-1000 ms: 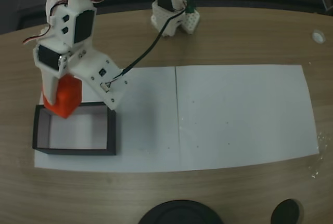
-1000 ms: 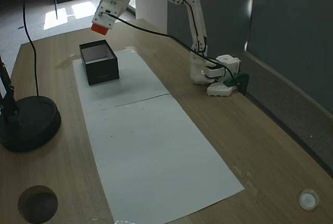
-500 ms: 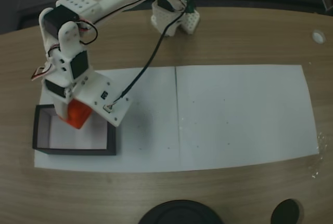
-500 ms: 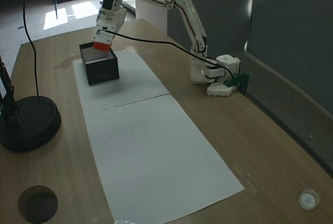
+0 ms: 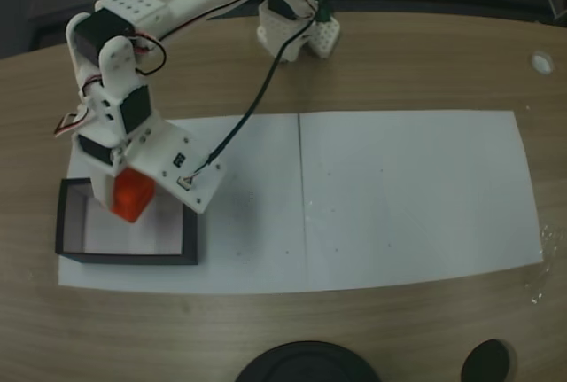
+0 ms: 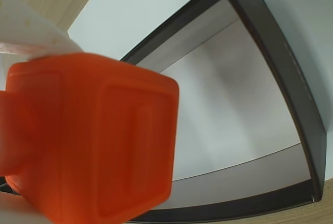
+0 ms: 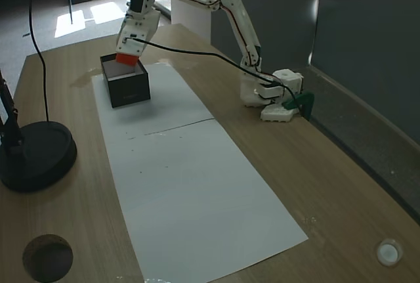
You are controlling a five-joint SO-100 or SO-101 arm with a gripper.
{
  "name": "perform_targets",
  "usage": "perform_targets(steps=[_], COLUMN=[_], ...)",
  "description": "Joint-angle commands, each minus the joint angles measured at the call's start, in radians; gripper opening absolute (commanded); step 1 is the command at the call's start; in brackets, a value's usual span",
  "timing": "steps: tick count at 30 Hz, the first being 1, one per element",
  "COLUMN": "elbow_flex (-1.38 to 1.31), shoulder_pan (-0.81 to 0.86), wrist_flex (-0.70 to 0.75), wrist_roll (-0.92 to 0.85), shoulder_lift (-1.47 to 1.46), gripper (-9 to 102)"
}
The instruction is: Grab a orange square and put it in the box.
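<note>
Gripper [image 5: 133,194], jaws part open around the orange square [image 5: 132,196], poised directly above the white interior of the box [image 5: 128,257]; clearance above the floor apparently small, though hard to judge.

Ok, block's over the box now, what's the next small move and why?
Probably open the end effector. It holds the orange square above the white inside of the box, within the black walls in the wrist view and both fixed views, so a release should drop it in.
</note>
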Motion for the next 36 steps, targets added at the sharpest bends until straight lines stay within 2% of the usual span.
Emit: perform_targets(steps=[1, 3, 8, 19, 21, 24, 25, 27, 31, 36], elbow_flex=[-0.071, -0.069, -0.069, -0.067, -0.063, -0.069, -0.067, -0.06, -0.046, 0.083], shoulder_pan=[-0.018, -0.025, -0.028, -0.029, -0.029, -0.046, -0.06, -0.089, -0.126, -0.227], wrist_flex=[0.006, 0.011, 0.012, 0.012, 0.015, 0.06, 0.075, 0.129, 0.135, 0.133], wrist_roll=[0.002, 0.008, 0.031, 0.02, 0.02, 0.018, 0.012, -0.017, -0.02, -0.02], shoulder_lift=[0.034, 0.034, 0.034, 0.034, 0.034, 0.034, 0.034, 0.034, 0.071, 0.261], gripper=[19, 19, 26, 25, 19, 2, -1, 0, 0, 0])
